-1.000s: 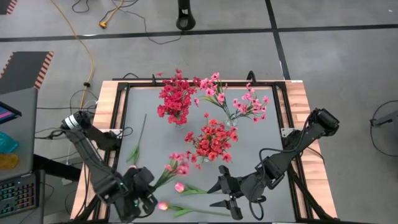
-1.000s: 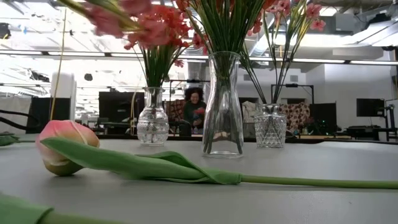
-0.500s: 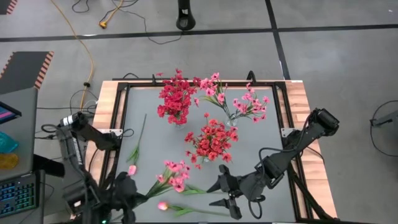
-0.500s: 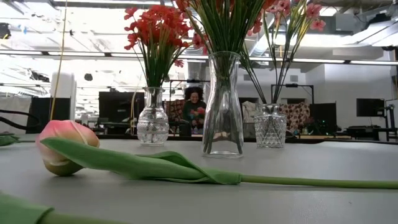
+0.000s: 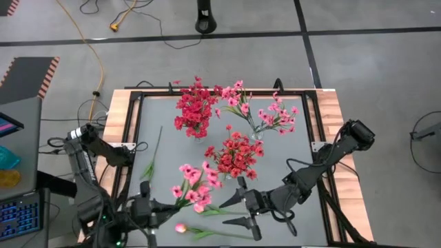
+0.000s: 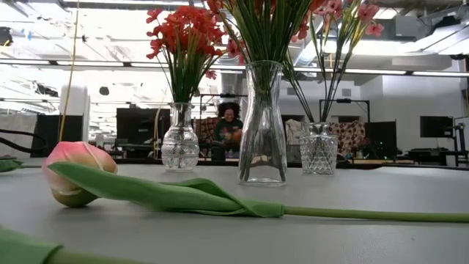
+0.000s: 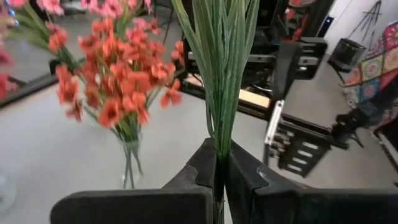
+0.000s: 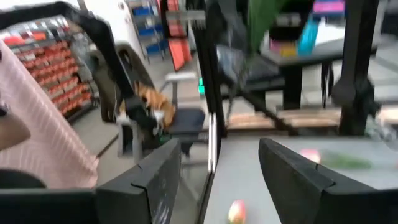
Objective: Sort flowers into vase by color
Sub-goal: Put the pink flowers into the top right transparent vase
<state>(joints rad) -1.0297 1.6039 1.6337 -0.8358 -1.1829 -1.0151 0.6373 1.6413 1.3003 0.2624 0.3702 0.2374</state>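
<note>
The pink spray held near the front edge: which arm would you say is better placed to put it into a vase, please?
Left: its fingers are shut on the pink spray; the right gripper is open and empty.

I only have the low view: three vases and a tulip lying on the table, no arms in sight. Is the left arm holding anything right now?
Observer: Yes. In the left wrist view the left gripper is shut on a bundle of green stems.
Operator: What colour are the blossoms?
Observer: Pink. The high view shows the pink spray toward the table's front left, beside the red bouquet in the middle vase.
Operator: And the right arm?
Observer: The right gripper is at the front of the table, just right of the spray, with its fingers open and nothing between them.
</note>
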